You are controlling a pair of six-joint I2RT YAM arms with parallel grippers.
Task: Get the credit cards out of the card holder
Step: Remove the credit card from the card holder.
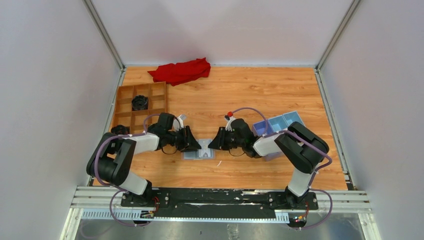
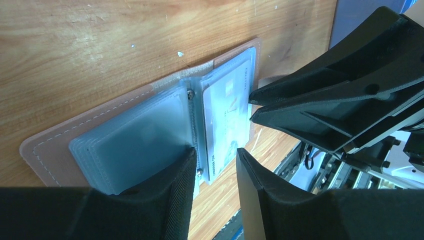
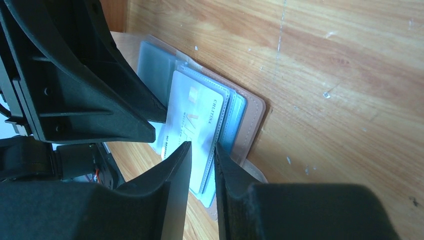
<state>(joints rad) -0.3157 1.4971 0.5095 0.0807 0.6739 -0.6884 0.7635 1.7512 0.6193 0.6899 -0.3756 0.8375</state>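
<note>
We're working the pull-out step: no card is out yet. Holder (image 1: 200, 154) is lying open & flat on the table (image 1: 260, 95) between the two arms, its clear sleeves (image 2: 135, 145) fanning up. L gripper (image 2: 215, 155) is standing part-spread, gripping nothing, fingers straddling the spine end of the holder & seemingly pinning it down. R gripper (image 3: 202, 147) is sitting at the opposite side w/ jaws narrowed to a slit, and the edge of the pale card (image 3: 192, 112) is lying in that slit. It isn't biting the card yet, since the jaws are still apart. Next move, as we're judging it: R should be clamping the card only, not card plus sleeve, then sliding it out of its sleeve while L is keeping the holder from dragging along.
</note>
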